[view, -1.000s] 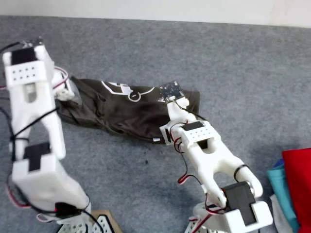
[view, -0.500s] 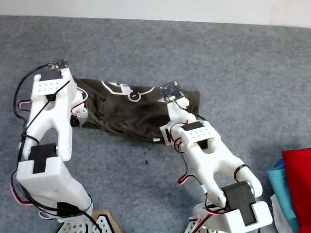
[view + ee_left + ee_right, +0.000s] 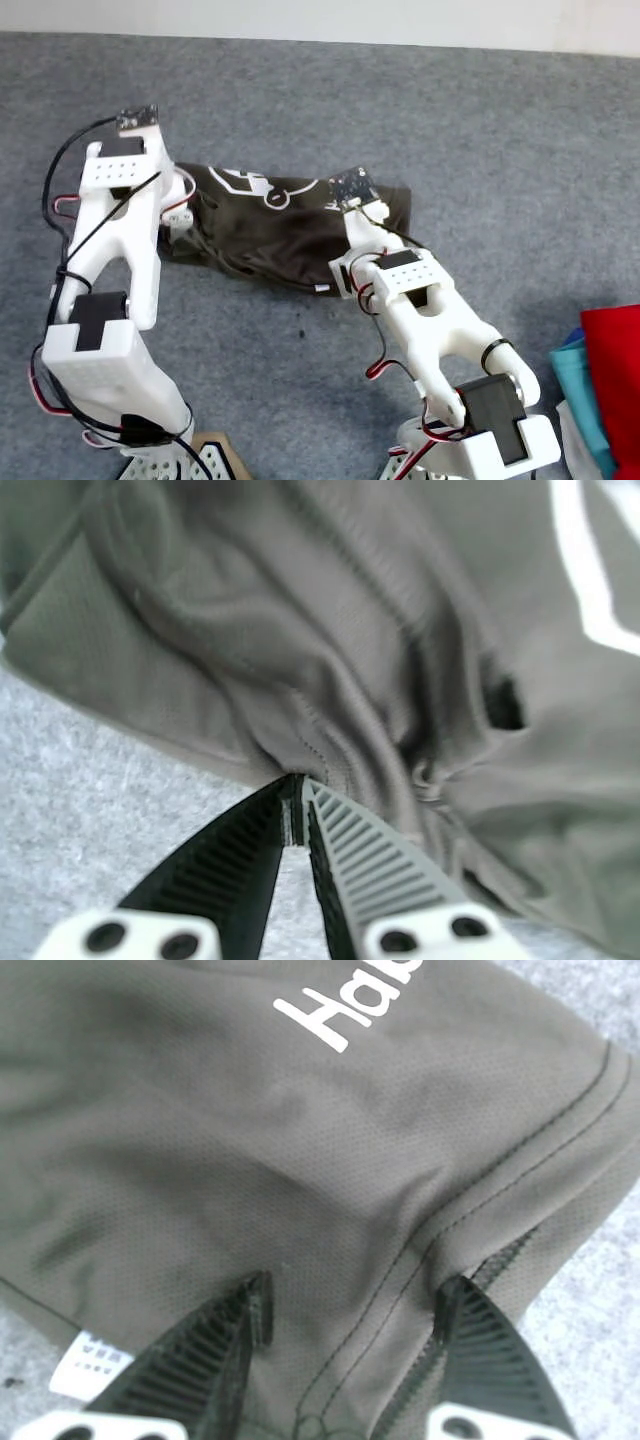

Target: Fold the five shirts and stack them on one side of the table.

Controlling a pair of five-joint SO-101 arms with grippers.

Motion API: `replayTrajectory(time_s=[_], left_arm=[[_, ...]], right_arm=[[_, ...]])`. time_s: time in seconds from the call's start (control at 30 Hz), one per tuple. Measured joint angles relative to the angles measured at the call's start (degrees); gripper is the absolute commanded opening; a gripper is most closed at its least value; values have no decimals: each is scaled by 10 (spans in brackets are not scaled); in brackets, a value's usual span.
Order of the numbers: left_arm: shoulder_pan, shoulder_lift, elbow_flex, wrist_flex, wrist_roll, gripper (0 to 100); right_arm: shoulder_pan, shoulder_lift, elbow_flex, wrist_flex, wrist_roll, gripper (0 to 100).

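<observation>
A dark shirt (image 3: 270, 225) with white print (image 3: 250, 185) lies crumpled on the grey carpeted worktop (image 3: 480, 130), left of its centre and well back from the near edge. Its cloth is bunched into deep folds at the end nearer the worktop's left edge and flatter toward the other end.

The left gripper (image 3: 295, 785) is down at that bunched left end. Its jaws are clenched tip to tip, grasping the shirt's hem where the fabric meets the bare worktop.

The right gripper (image 3: 355, 1295) sits low over the shirt's opposite end. Its jaws are released and spread wide, and the stitched hem runs between them. Both ribbed fingers (image 3: 215, 1345) rest on or just above the cloth; which, the pictures do not settle. A small white label (image 3: 90, 1368) shows at the shirt's edge just beside one finger.

At the worktop's right edge, toward the near corner, a red shirt (image 3: 612, 360) lies over a teal shirt (image 3: 572, 375), well apart from the dark one.
</observation>
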Motion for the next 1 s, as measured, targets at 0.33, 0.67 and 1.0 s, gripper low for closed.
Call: replayTrajectory(time_s=[0.33, 0.67, 1.0], left_arm=[[17, 0, -62, -31, 56, 10], [17, 24, -66, -109, 65, 11], [22, -71, -38, 108, 45, 7]], right_arm=[[0, 0, 0, 0, 0, 262], [0, 0, 0, 0, 0, 262], [0, 0, 0, 0, 0, 262]])
